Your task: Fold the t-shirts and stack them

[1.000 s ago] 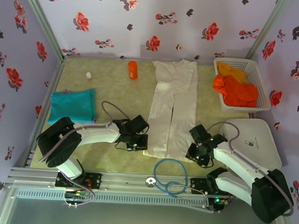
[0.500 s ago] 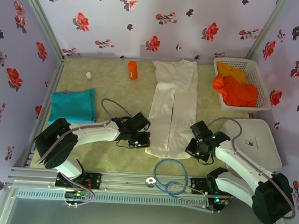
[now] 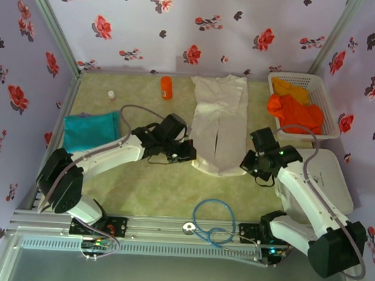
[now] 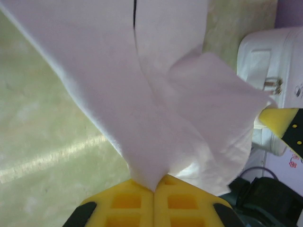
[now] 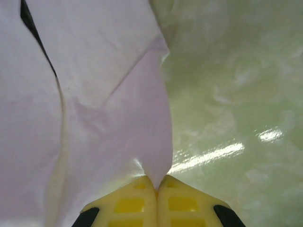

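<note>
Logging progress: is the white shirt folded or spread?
Partly folded: the white shirt lies as a long strip, left hand and right hand pinching its near corners.

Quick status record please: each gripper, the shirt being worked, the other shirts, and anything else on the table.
left gripper: shut on the near left corner of the long white cloth t-shirt
right gripper: shut on its near right corner
white t-shirt: long strip, sides folded in, near hem pinched up from the green table
teal folded t-shirt: flat by the left table edge
bright orange t-shirts: rumpled in the white plastic lattice basket, far right
small orange cylindrical bottle: upright, left of the white shirt's far end
</note>
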Motion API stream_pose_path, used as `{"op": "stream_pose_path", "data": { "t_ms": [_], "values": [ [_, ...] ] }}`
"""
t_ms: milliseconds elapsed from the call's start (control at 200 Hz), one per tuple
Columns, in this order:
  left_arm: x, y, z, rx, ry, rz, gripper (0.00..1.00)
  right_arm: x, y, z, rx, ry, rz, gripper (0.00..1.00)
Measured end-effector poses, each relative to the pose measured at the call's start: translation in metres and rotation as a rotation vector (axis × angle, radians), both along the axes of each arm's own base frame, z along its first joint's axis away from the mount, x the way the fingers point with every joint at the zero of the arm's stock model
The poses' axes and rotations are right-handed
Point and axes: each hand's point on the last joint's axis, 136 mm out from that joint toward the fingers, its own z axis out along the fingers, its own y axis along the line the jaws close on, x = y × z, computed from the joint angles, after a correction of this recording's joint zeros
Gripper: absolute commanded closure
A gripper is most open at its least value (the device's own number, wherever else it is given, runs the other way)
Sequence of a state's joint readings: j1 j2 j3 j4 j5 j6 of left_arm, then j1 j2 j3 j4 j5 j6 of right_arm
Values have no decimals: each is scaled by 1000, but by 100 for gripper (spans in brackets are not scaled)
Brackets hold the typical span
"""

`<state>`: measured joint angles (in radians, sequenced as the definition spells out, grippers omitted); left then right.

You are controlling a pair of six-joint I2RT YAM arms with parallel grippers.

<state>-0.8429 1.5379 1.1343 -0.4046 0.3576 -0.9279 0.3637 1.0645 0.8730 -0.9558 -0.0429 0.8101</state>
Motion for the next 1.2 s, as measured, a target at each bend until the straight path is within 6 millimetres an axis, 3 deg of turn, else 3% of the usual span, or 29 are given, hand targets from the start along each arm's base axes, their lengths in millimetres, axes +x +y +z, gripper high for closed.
{"op": "stream_pose_path", "data": {
  "t_ms": [125, 440, 690, 860, 1200],
  "values": [
    [27, 0, 5, 0, -25, 3, 100, 18, -3, -1, -7, 13, 0, 100],
    [81, -6, -12, 19, -18, -31, 100, 82, 1, -7, 34, 0, 17, 100],
    [115, -1, -24, 41, -18, -21, 100, 131, -3, 10, 59, -60, 8, 100],
    [137, -8, -30, 31, -13, -26, 100, 160, -2, 18, 59, -76, 21, 100],
    [161, -9, -55, 30, 37, -15, 97, 181, -9, -8, 55, -16, 17, 100]
  ]
}}
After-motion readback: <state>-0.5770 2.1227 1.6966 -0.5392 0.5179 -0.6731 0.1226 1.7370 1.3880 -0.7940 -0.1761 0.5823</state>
